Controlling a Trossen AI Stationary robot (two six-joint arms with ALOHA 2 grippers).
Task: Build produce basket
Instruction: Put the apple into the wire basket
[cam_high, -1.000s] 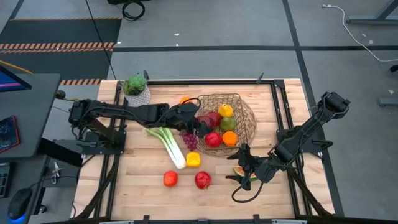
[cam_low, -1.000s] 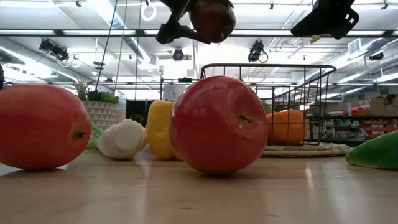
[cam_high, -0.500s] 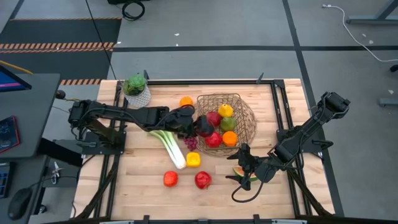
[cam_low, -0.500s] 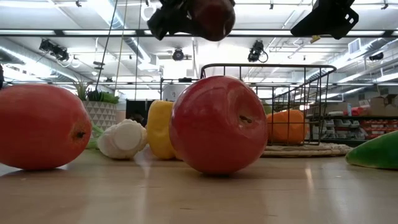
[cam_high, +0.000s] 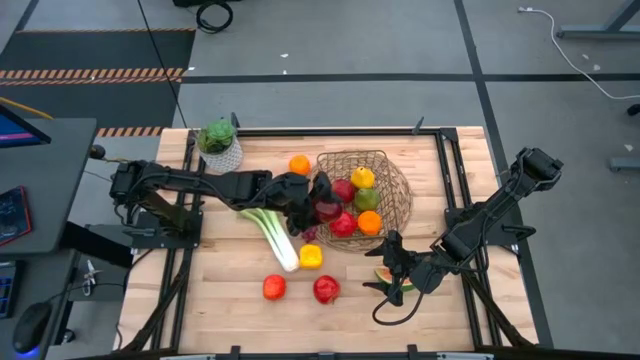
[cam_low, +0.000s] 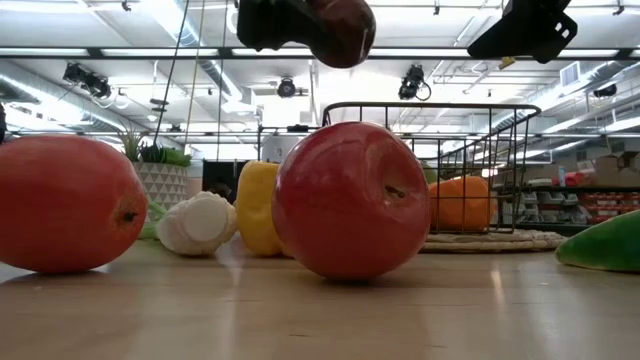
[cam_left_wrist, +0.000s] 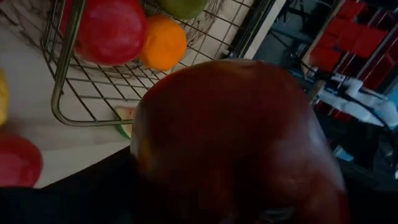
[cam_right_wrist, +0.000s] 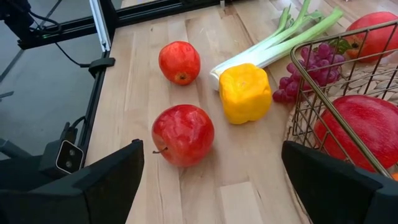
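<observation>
So the rectangular wire basket is sitting toward the far side of the light wooden table, right of centre, and it's getting about half filled. Inside I'm seeing a red apple, a small orange ball fruit, a green round fruit, a yellow one and another dark red piece at the left rim.

Still lying out on the wood: two shiny red apples near the front edge, a blocky yellow pepper, the long green-and-white leek, a bunch of purple grapes just beside the basket, a loose orange at the far side, and a green watermelon slice on the right. So plenty left, I'd say.

The left gripper is hanging over the left basket rim, clamping a big dark red apple with its fingers spread wide around it. It looks lifted off the table, already over the basket's left edge.

The right gripper is waiting near the watermelon slice, jaws gaping wide, holding nothing.
</observation>
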